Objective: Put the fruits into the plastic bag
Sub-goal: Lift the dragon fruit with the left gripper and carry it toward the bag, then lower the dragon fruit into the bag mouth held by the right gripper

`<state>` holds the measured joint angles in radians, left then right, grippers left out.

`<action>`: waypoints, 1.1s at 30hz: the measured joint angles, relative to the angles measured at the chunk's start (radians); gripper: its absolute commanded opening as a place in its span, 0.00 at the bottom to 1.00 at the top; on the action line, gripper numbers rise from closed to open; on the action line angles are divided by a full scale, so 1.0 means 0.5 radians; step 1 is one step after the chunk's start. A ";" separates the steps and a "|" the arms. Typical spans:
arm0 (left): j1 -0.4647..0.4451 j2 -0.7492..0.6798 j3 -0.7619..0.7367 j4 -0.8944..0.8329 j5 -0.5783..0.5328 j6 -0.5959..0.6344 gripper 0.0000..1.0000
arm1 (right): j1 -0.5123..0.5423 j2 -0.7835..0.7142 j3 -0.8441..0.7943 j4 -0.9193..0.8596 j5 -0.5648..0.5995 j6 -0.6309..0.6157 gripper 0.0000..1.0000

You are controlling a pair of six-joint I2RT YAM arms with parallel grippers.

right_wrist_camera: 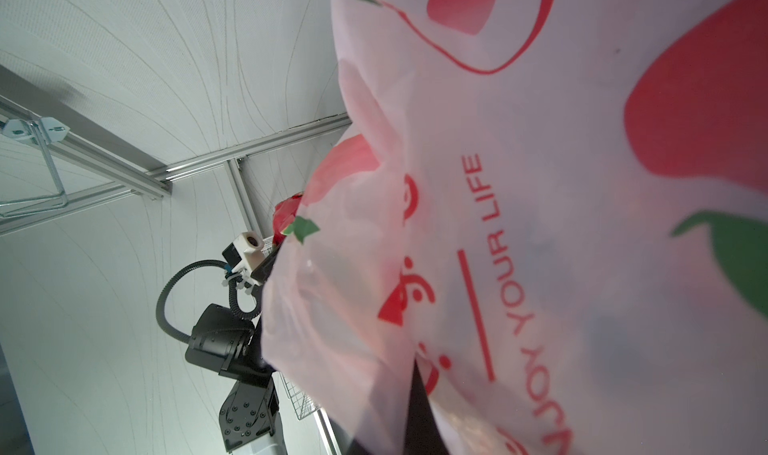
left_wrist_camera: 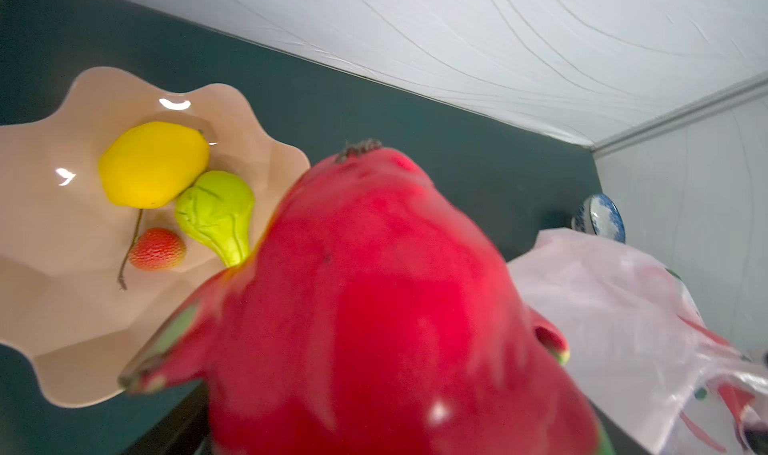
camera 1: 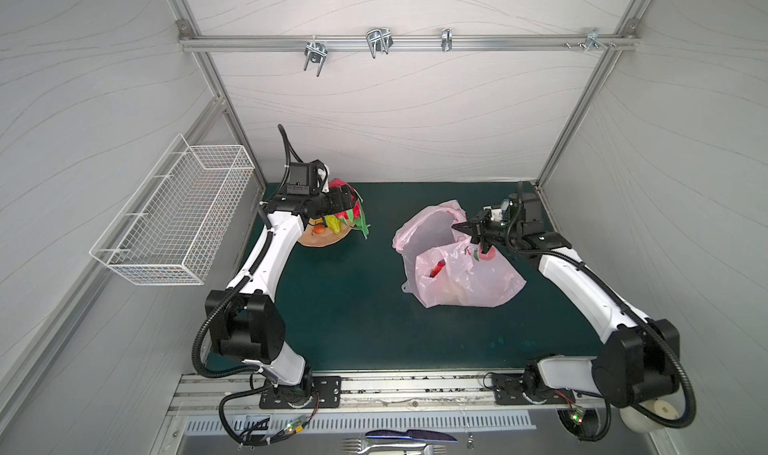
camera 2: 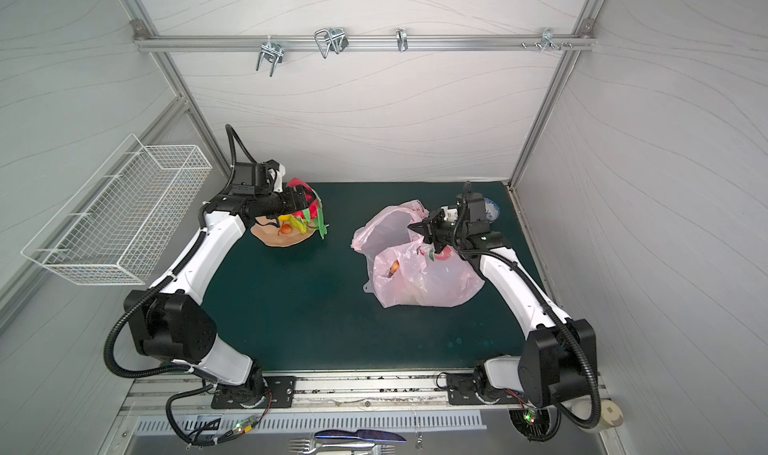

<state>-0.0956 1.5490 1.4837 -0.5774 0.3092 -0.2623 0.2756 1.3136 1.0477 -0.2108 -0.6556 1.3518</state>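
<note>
My left gripper [camera 1: 345,201] is shut on the pink-red dragon fruit [camera 1: 356,211] with green scales and holds it high over the table, well clear of the peach scalloped dish [camera 1: 316,241]. The dragon fruit [left_wrist_camera: 374,307] fills the left wrist view and hides the jaws. In the dish [left_wrist_camera: 62,286] lie a yellow lemon [left_wrist_camera: 153,164], a yellow-green pear [left_wrist_camera: 216,211] and a small red fruit [left_wrist_camera: 157,249]. My right gripper [camera 1: 484,249] is shut on the upper edge of the pale-pink plastic bag [camera 1: 469,278] and holds its mouth up. A red fruit [camera 1: 436,270] shows through the bag.
A blue-and-white bowl [camera 2: 492,211] stands behind the right arm near the back right corner. A white wire basket [camera 1: 174,220] hangs on the left wall. Metal hooks [camera 1: 378,41] hang from the back rail. Forks and a knife [camera 1: 399,440] lie below the front edge.
</note>
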 measured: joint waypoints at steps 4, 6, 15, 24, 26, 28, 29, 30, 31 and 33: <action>-0.129 -0.083 -0.012 -0.057 -0.007 0.164 0.15 | 0.002 0.000 0.000 0.000 -0.012 -0.008 0.00; -0.214 -0.121 -0.012 -0.104 -0.024 0.250 0.15 | 0.002 0.000 0.000 -0.001 -0.023 -0.018 0.00; -0.594 -0.347 -0.117 -0.260 -0.086 0.565 0.08 | 0.004 0.031 0.000 -0.002 -0.072 -0.036 0.00; -0.888 -0.438 -0.215 -0.370 -0.188 0.750 0.07 | 0.004 0.057 0.001 -0.002 -0.109 -0.045 0.00; -0.908 -0.435 -0.246 -0.379 -0.201 0.770 0.06 | 0.004 0.058 0.001 -0.002 -0.118 -0.049 0.00; -0.924 -0.422 -0.251 -0.390 -0.213 0.788 0.06 | 0.004 0.058 0.001 -0.002 -0.121 -0.050 0.00; -0.929 -0.415 -0.251 -0.389 -0.218 0.797 0.06 | 0.005 0.058 0.001 -0.002 -0.121 -0.050 0.00; -0.932 -0.405 -0.251 -0.389 -0.224 0.809 0.06 | 0.006 0.058 0.001 -0.001 -0.121 -0.050 0.00; -0.934 -0.394 -0.251 -0.389 -0.224 0.819 0.06 | 0.009 0.058 0.001 -0.002 -0.122 -0.050 0.00; -0.940 -0.357 -0.251 -0.388 -0.222 0.846 0.06 | 0.011 0.058 0.001 -0.001 -0.122 -0.050 0.00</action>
<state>-0.5655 1.3705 1.3582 -0.7715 0.1982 0.1608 0.2813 1.3426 1.0481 -0.2111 -0.7166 1.3266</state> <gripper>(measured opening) 0.896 0.048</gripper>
